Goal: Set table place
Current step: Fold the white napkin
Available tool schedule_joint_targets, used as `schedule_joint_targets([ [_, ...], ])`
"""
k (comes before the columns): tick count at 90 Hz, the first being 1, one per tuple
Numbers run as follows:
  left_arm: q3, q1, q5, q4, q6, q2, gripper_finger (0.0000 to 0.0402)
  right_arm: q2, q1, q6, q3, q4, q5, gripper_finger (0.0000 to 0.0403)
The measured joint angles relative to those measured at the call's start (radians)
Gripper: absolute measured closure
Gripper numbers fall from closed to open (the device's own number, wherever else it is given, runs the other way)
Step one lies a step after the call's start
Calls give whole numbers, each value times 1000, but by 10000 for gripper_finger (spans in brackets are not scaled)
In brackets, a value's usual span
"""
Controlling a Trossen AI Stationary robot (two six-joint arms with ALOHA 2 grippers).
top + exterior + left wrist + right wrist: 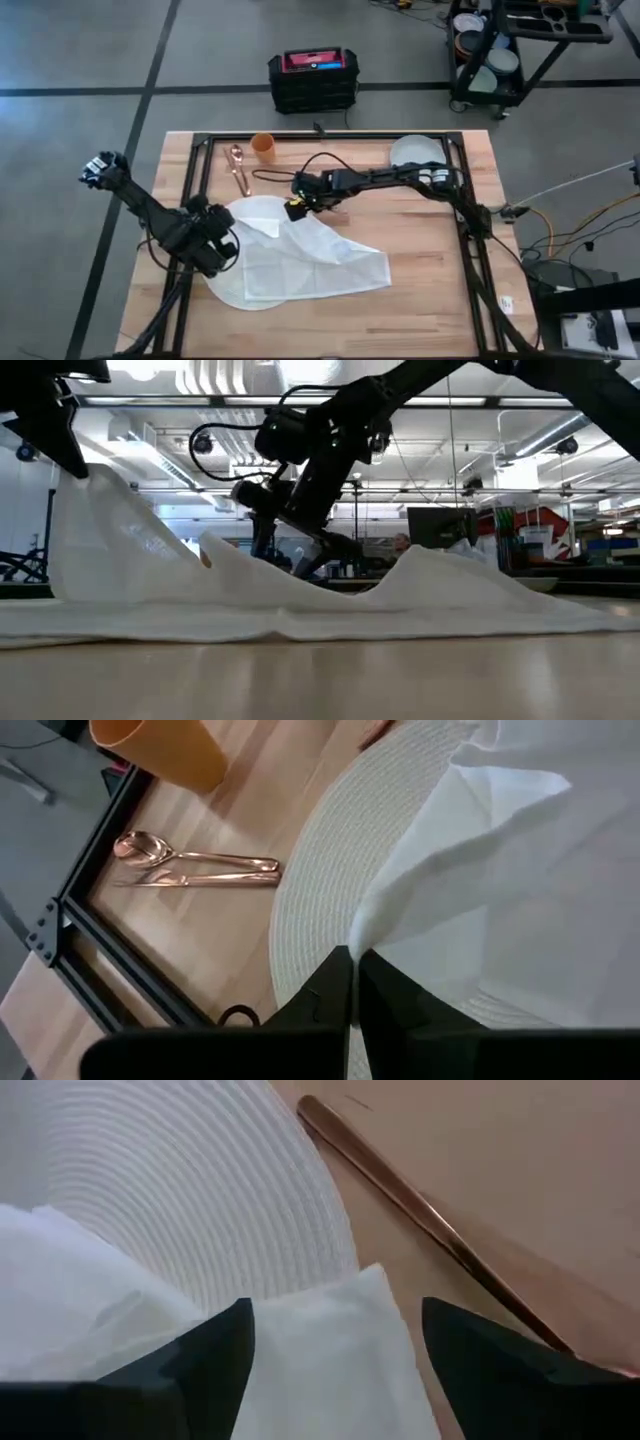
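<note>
**Cloth lying rumpled over the round mat**

The light-wood counter [420, 290] carries a large round white mat [228, 290] on its left half. A white cloth [310, 262] lies crumpled across the mat and spills off it to the right onto bare wood.

The left end effector [232, 240] sits at the mat's left edge, clenched on a fold of the cloth; in the left wrist view its dark fingers [330, 1000] are pressed together with the fabric pinched between them. The right end effector [297, 205] reaches in from the right and hangs over the far edge of the mat, at the cloth's far corner. Its fingers [215, 1345] are spread apart, holding nothing, with the cloth corner lying below them.

Far left on the counter, an orange cup [263, 146] stands near the frame rail. Copper-coloured cutlery [239, 168] lies just beside it. A pale plate [417, 152] rests at the far right.
</note>
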Motion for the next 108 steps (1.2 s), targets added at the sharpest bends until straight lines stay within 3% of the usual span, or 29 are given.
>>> schedule_joint_targets([
  [75,0,0,-7,2,0,0,402,4,12,67,1,-4,-10,194],
  [108,0,0,-7,7,0,-1,402,34,26,129,0,33,-27,190],
])
